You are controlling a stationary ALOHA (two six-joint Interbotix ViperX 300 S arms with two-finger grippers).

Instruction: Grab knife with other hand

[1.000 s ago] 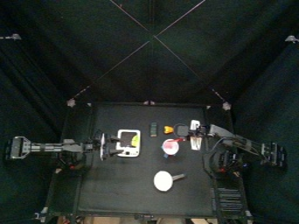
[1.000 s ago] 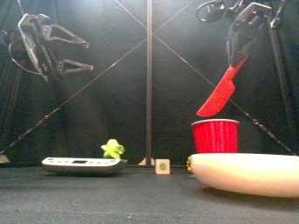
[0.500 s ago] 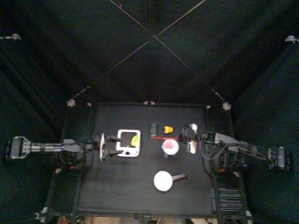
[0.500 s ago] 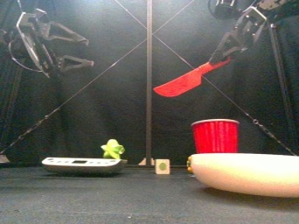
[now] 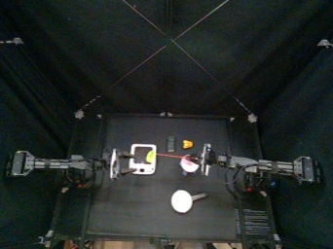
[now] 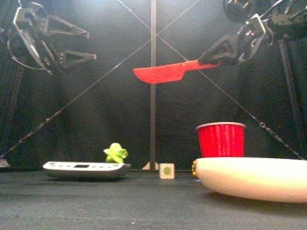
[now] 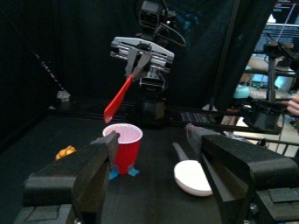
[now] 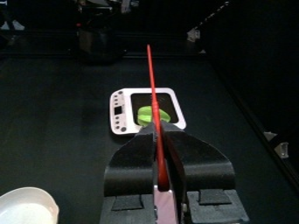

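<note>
I see the right gripper [image 6: 220,59] high above the table [image 6: 72,202], its black fingers pinched on the handle of the knife [image 6: 168,71]. The knife is smooth red plastic, a flat blade with a rounded tip, held nearly level in the air and pointing left toward the other arm. From the right wrist camera the knife [image 8: 156,105] shows edge-on as a thin straight red line running away from the fingers. From above, the knife [image 5: 173,159] is a thin pink sliver between the two arms, over the table's middle.

The left gripper [image 6: 82,47] hangs at upper left, well apart from the blade tip, its two black fingers spread wide and holding nothing. In the left wrist camera those fingers [image 7: 82,179] frame the view, blocky and matte.

Below the knife stands a red plastic cup [image 6: 220,140], cylindrical with a ribbed wall. Near right sits a white rounded pan [image 6: 257,178], smooth and glossy. At left lies a flat white kitchen scale [image 6: 84,168] with a small lumpy green piece [image 6: 115,153] on it. The table is matte black.
</note>
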